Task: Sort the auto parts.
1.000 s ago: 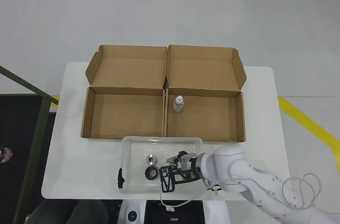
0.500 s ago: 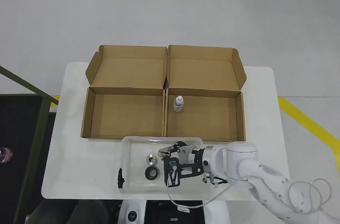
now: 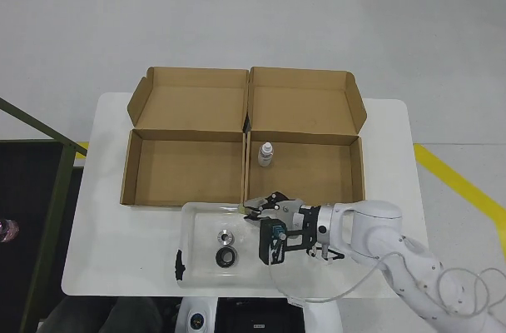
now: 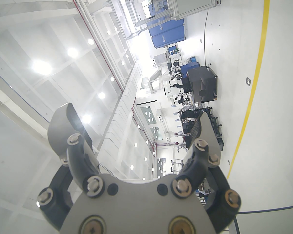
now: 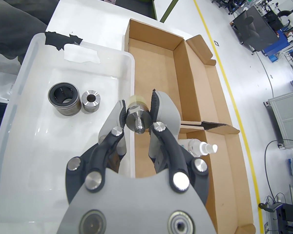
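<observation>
Right end effector (image 5: 136, 109): fingers clamped on a threaded steel part (image 5: 136, 118) with a pale cap, threaded stud toward the wrist. The part is held off the surface, above the far rim of the clear bin (image 5: 17, 91), just beside the cardboard boxes (image 5: 156, 57). The bin sits at the near edge of the tabletop (image 3: 386, 133).

In the bin: black-lined bearing sleeve (image 5: 63, 98) and small steel bushing (image 5: 90, 101), upright and touching.

Spray bottle (image 5: 200, 146) stands in the other box.

Left end effector (image 4: 134, 118): fingers apart, nothing between them.
</observation>
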Robot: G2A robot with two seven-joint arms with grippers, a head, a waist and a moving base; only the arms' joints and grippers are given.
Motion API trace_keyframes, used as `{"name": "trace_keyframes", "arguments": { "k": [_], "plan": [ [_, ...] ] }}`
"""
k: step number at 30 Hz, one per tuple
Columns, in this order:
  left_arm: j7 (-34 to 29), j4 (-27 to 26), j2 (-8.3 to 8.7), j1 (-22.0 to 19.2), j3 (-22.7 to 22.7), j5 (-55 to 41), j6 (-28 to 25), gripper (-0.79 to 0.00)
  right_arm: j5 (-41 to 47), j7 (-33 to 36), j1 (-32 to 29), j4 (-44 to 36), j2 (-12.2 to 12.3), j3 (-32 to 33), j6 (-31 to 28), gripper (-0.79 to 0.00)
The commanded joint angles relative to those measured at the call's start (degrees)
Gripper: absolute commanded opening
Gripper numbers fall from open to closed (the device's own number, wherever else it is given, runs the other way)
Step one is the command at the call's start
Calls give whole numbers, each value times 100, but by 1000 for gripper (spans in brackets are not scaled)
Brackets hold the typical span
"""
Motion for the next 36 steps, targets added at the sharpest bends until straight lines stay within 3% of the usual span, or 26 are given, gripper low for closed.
{"name": "trace_keyframes", "arguments": {
  "k": [1,20,36],
  "plan": [
    [0,0,0,0,0,0,0,0,3,-65,-16,31,6,80,9,-785],
    [0,0,0,0,0,0,0,0,214,-458,-26,575,49,775,5,-785],
    [0,0,0,0,0,0,0,0,954,390,380,1353,-1,809,-310,-785]
  ]
}}
